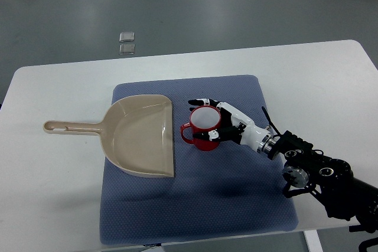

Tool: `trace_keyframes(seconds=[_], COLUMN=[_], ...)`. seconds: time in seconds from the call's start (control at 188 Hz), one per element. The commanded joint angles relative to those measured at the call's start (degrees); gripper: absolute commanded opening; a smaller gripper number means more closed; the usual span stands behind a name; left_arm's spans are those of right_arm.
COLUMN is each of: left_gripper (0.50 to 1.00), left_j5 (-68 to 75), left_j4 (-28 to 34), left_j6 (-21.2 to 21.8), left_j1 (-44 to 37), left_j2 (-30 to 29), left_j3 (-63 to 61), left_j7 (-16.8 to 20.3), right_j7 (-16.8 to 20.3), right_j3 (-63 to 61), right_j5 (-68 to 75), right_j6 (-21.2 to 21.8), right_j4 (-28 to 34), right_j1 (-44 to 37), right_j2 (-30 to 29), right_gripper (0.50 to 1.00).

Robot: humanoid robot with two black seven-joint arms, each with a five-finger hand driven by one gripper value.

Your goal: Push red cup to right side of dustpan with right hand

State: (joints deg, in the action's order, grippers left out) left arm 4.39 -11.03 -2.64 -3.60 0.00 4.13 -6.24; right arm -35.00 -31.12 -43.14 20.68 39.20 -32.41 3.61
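Top view: one red cup (pixel 204 128) stands upright, handle pointing left toward one dustpan (pixel 143 136), whose handle points left; right hand (pixel 227 123) fingers curl around the cup.

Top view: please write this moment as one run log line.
right hand: fingers around red cup | cup: upright on blue mat, right of dustpan, small gap | left hand: not in view

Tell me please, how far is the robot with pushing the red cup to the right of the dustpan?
Nearly done. The red ceramic cup stands upright on the blue mat, just right of the beige plastic dustpan. In hand: the right hand is against the cup, fingers around its rim. Left: withdrawing the hand.
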Motion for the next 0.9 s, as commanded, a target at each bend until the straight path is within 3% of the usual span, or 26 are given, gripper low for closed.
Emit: trace_keyframes(seconds=[0.0,0.596,0.894], left_gripper=[1.0,1.0,1.0], left_j5=[0.0,0.0,0.0], left_j4=[0.04,0.13,-0.05], left_j6=[0.0,0.0,0.0], left_j1=[0.0,0.0,0.0], left_j2=[0.0,0.0,0.0], left_j3=[0.0,0.0,-0.09], left_j7=[0.0,0.0,0.0], right_j7=[0.0,0.0,0.0], right_j3=[0.19,0.19,-0.87], right_j5=[-0.37,-0.1,1.21], right_j6=[-0.37,-0.55,0.5], right_j4=[0.0,0.17,0.52], right_j1=[-0.02,-0.81,-2.57], right_j2=[-0.89,-3.08,1.22], right_gripper=[0.932,0.934,0.934])
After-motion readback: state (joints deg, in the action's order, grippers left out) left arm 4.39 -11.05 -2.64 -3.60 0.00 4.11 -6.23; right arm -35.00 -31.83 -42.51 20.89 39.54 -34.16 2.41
